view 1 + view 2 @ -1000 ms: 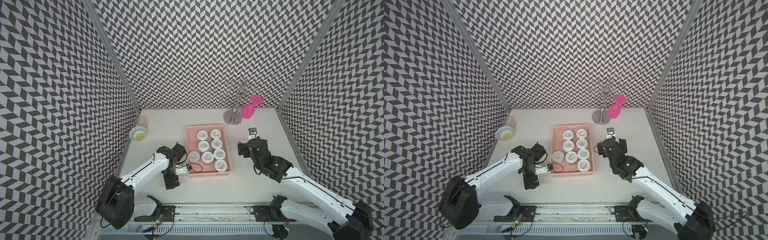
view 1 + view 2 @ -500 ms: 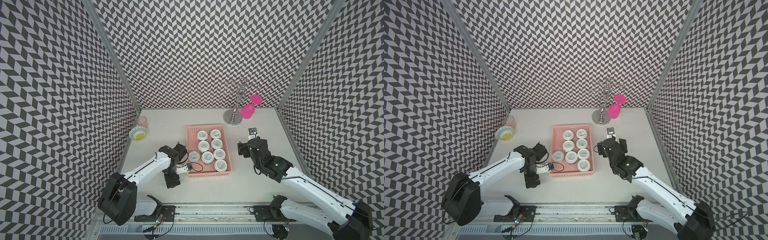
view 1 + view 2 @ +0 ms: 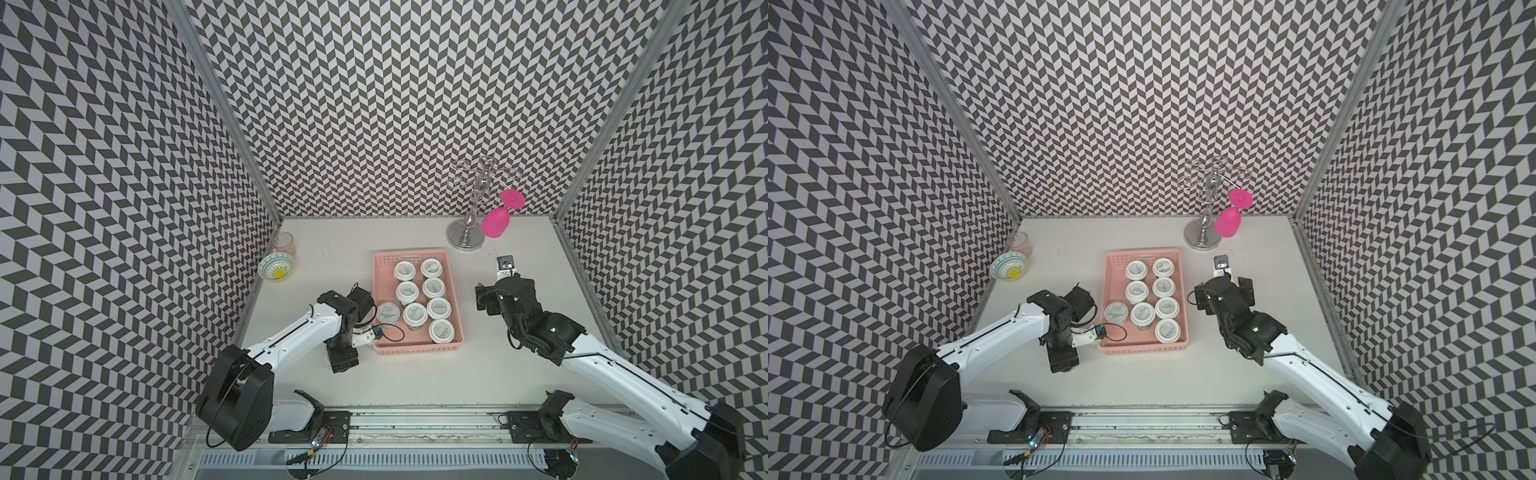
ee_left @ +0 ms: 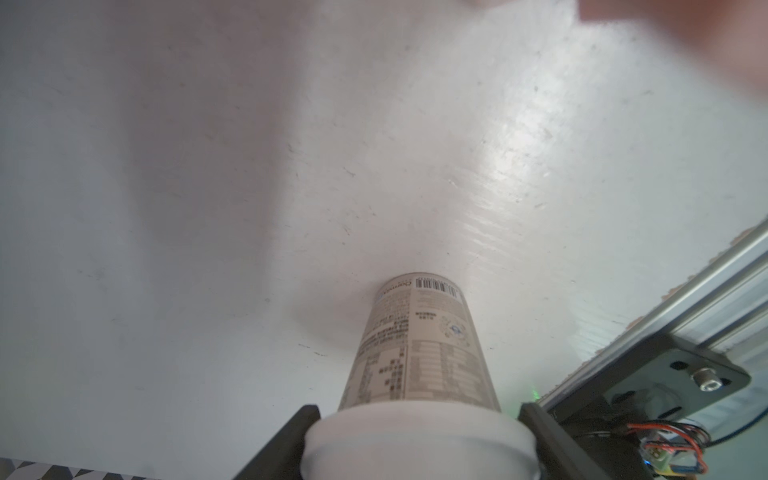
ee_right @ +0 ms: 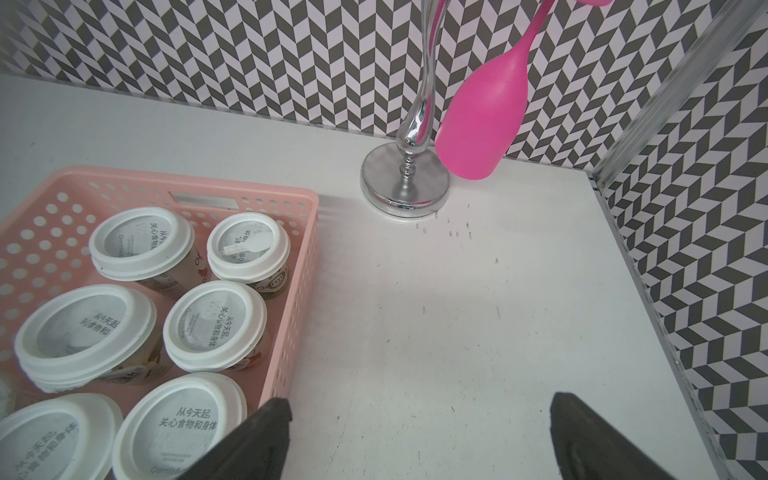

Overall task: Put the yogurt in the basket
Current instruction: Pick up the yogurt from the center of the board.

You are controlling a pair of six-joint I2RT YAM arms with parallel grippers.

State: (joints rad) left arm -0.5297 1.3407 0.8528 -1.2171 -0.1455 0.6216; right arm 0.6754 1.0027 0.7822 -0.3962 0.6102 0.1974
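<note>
Where the surface (image 3: 415, 382) comes nearest the rail, just left of centre in both top views, the left claw (image 3: 341, 358) points straight down beside the basket's near left corner. The wrist view shows its two dark fingers (image 4: 291, 436) closed against either side of the white lid of one yogurt cup (image 4: 415, 353), which stands upright on the bare surface, outside the basket. Just beyond, in mid-frame, the pale-pink basket (image 3: 417, 348) holds eight more cups (image 3: 441, 330), lids up: seven in two columns and one against the left wall. Right of the basket and apart from it, the right claw (image 5: 419, 436) hangs over bare surface with its jaws spread wide and nothing between them. Farther back, at upper right, a chrome stand (image 3: 464, 240) carries an upside-down pink glass (image 3: 495, 223); at the far left edge sit a patterned bowl (image 3: 276, 268) and a clear glass (image 3: 284, 243).
</note>
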